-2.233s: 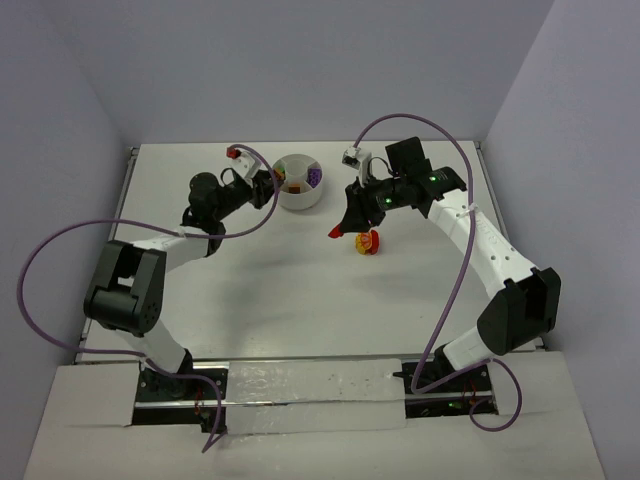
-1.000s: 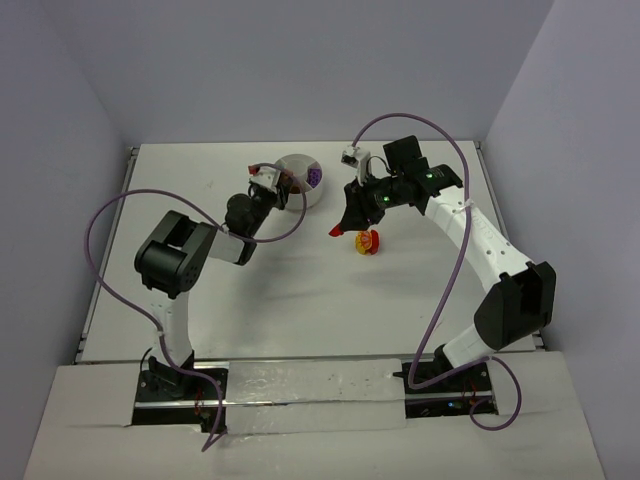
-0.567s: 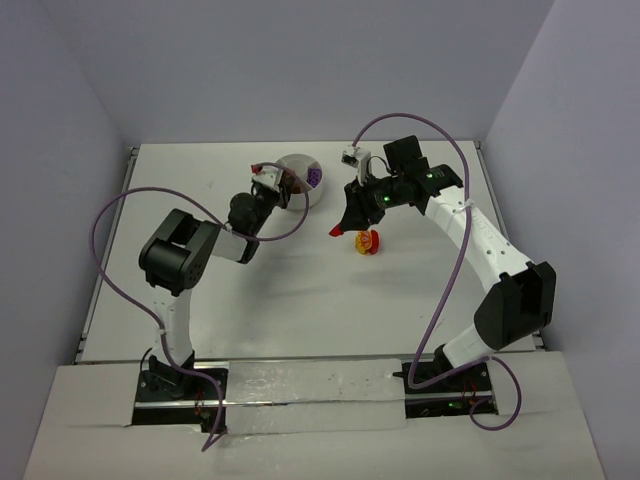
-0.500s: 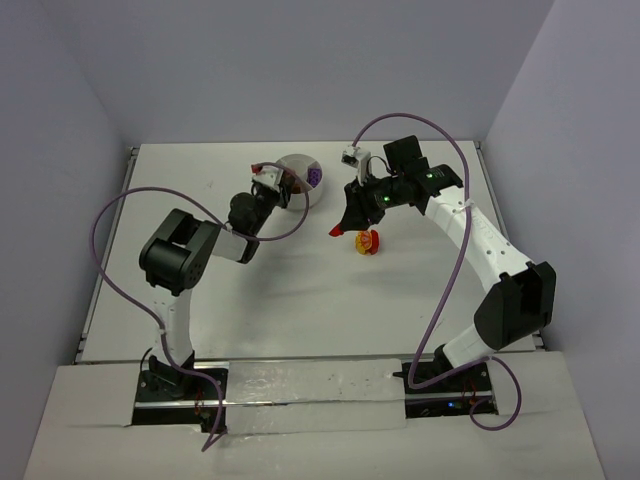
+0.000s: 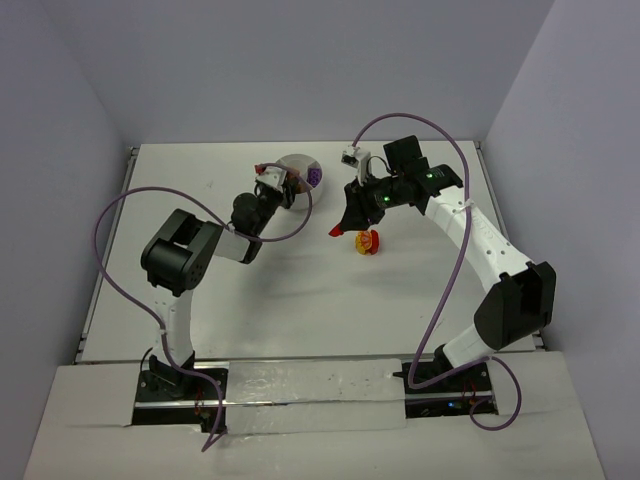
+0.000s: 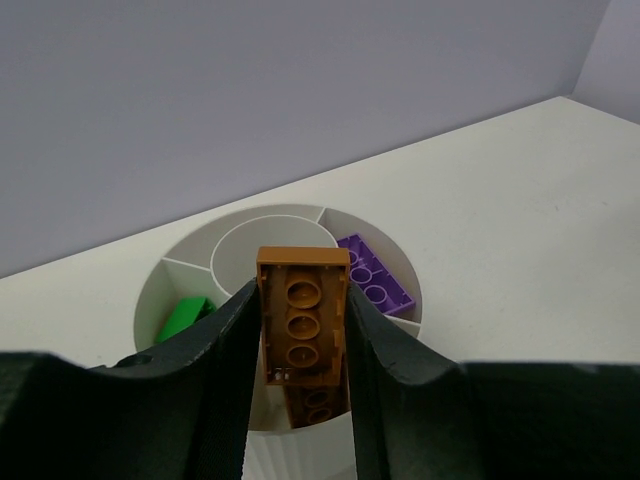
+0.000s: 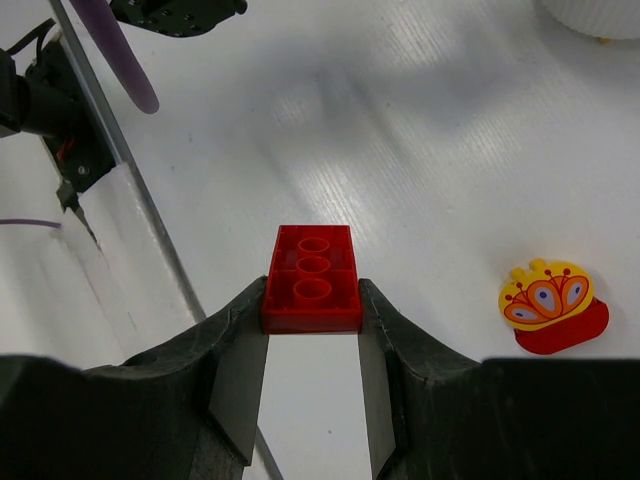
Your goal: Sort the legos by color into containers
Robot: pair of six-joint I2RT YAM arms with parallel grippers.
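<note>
Left claw reached bowl, gripping brown brick; right claw, red brick; white table.

The orange-brown brick and the red brick are seen as smooth, glossy moulded plastic. The white bowl appears matt, possibly plastic. A fine ribbed grain with a dull sheen is shown on the desk.

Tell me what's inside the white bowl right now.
A purple brick in the right wedge, a green brick in the left, a brown brick in the near one. A second brown brick, held above, hides part of the centre well.
</note>
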